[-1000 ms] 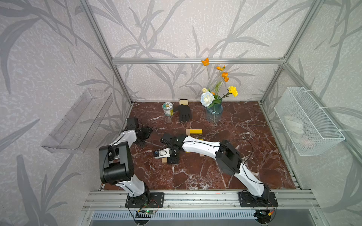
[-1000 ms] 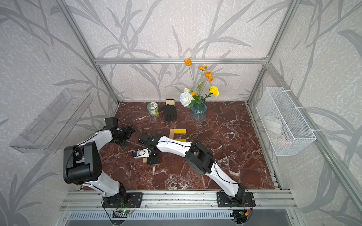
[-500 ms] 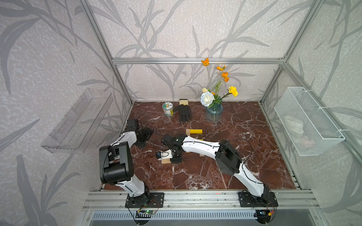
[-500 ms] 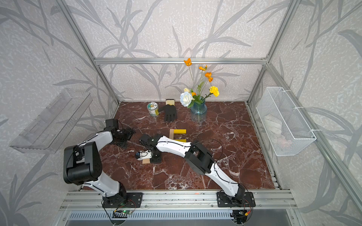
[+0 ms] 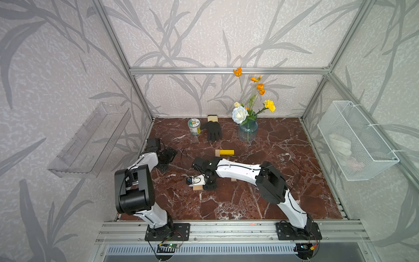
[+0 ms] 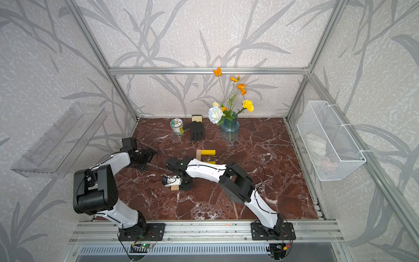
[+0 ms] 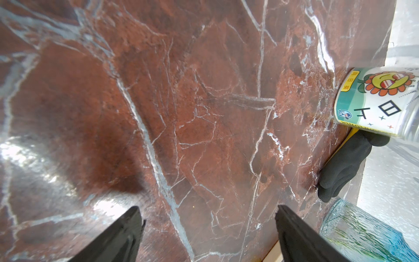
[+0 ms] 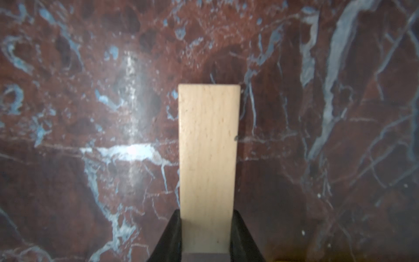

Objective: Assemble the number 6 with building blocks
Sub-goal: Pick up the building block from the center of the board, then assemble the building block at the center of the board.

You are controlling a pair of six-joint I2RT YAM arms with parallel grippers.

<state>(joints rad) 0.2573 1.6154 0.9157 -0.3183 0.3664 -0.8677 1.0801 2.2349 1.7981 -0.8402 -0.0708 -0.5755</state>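
Tan wood shows in the middle of my right wrist view: a tan block runs straight away from the camera, and the right pincer is clamped on its near end, one black finger pressed against each long side. I cannot tell whether the block rests on the red marble table or hangs just above it. From above I see this grip left of mid-table, the block's end poking out from under the wrist toward the front rail. Behind the right arm lies a yellow block, set crosswise, with a second tan block touching its left end. In a top view a yellow sliver shows just beside the arm's far edge, and a tan scrap peeks out at its near edge. My left pincer stands wide apart over bare marble near the table's left edge. Along the back wall stand a can, a black glove just beside it, and a vase of flowers.
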